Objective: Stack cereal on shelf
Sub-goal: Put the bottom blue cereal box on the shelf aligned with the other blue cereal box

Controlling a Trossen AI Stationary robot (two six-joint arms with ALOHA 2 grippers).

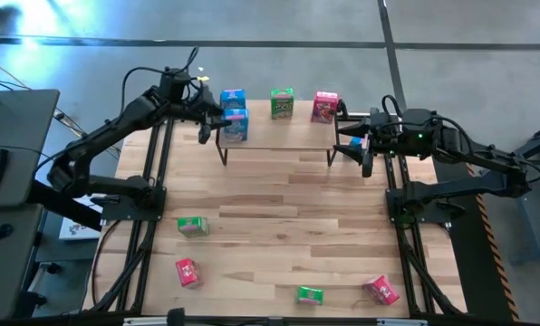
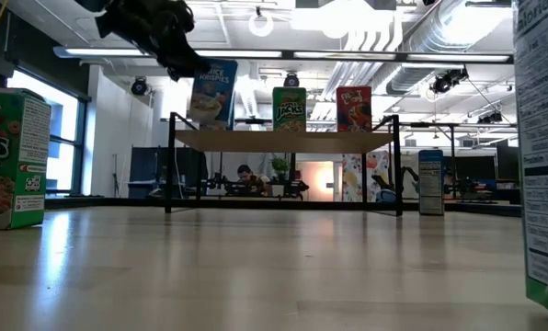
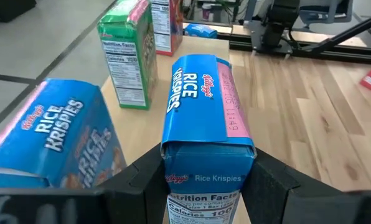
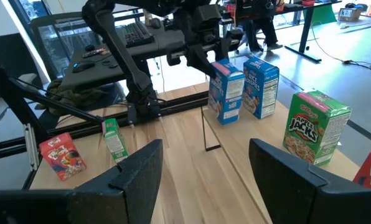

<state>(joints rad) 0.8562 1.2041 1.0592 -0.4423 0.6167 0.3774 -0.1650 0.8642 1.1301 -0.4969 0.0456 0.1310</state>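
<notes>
The shelf [image 1: 279,136] stands at the table's far middle. On its top stand a blue cereal box [image 1: 234,98], a green one [image 1: 282,102] and a red one [image 1: 324,106]. My left gripper [image 1: 217,125] is shut on a second blue box [image 3: 201,99] over the shelf's left end, in front of the first blue box [image 3: 48,137]. That box is tilted [image 2: 211,92]; whether its bottom touches the shelf top I cannot tell. My right gripper [image 1: 353,143] waits open at the shelf's right end, touching nothing. My left gripper pinches the blue box's two broad faces between its two fingers [image 3: 149,180], at the upper part beside the narrow nutrition panel [image 3: 204,199]. The fingers reach in from the table's left, slanting a little downward. The box stays roughly upright, leaning slightly, low over the shelf top.
Loose boxes lie on the table's near half: a green one [image 1: 193,225], a red one [image 1: 188,272], a green one [image 1: 310,294] and a red one [image 1: 380,290]. Another blue box [image 2: 430,182] stands on the table beyond the shelf's right legs. Open tabletop lies between shelf and loose boxes.
</notes>
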